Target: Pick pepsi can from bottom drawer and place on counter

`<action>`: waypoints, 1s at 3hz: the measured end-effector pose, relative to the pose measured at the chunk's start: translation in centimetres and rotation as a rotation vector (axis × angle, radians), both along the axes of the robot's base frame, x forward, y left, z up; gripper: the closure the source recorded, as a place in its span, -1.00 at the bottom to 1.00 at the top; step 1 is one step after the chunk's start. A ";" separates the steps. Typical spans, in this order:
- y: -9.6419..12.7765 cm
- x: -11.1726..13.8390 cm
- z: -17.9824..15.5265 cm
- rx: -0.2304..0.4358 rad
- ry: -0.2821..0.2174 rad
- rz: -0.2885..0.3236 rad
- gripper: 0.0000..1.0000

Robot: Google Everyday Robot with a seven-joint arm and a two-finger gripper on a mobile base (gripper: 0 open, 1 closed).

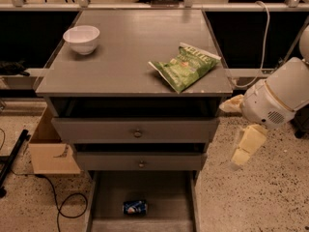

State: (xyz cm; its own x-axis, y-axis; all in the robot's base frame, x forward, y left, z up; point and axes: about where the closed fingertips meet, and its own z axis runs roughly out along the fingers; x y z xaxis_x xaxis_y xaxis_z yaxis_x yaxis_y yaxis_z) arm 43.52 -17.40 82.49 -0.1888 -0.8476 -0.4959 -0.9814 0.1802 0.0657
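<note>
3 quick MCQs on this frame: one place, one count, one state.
1. Where is the gripper?
A) beside the cabinet's right side
B) inside the bottom drawer
C) over the white bowl

2. How many things lie on the counter?
A) one
B) two
C) four

3. The pepsi can is:
A) upright on the counter
B) held by the gripper
C) on its side in the bottom drawer

Key:
1 A, it hangs right of the cabinet, over the floor.
2 B, only the white bowl and the green chip bag.
3 C, it lies in the open drawer.
</note>
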 end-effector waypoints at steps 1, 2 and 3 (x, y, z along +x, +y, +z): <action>0.0 1.5 -4.3 -0.006 0.073 -0.008 -1.00; 0.0 1.5 -4.3 -0.006 0.073 -0.008 -1.00; -0.9 1.1 -5.9 0.035 0.085 -0.052 -1.00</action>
State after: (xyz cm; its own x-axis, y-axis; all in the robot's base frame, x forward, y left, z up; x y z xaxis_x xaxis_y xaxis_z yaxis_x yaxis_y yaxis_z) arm 44.58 -18.33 76.55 -0.2743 -0.8180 -0.5056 -0.9616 0.2266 0.1551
